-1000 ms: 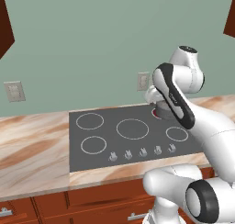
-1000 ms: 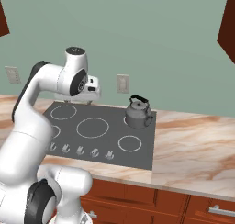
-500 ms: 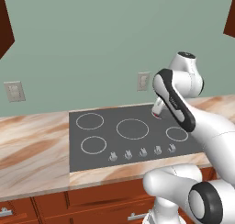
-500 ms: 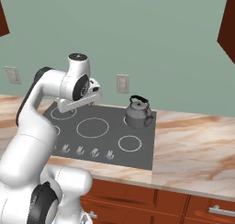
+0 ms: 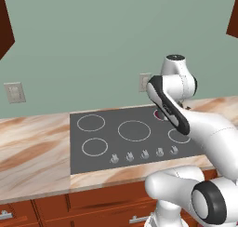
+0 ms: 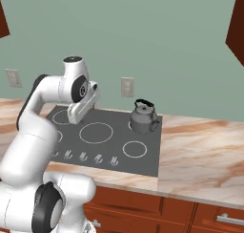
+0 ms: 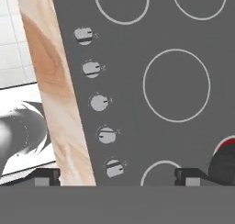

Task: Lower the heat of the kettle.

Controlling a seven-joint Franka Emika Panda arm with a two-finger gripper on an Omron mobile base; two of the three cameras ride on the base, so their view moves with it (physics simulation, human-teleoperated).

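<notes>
At the bottom of the hand view, the two dark fingers point(image 7: 46, 176) stand wide apart, holding and touching nothing, above the dark grey flat cooktop point(image 7: 137, 58) with its row of five small grey knobs point(image 7: 98, 102). In the right base view, the small squat grey metallic kettle point(image 6: 143, 118) sits right of centre on the cooktop's back right burner, on the marbled beige desk point(image 6: 200, 151).

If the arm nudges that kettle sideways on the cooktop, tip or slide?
Probably slide: the kettle looks squat with a wide base, sitting flat on the smooth cooktop. It looks metal and rigid, so it should not deform. Its thin arched handle sits high; a push there seems likelier to rock it.
</notes>
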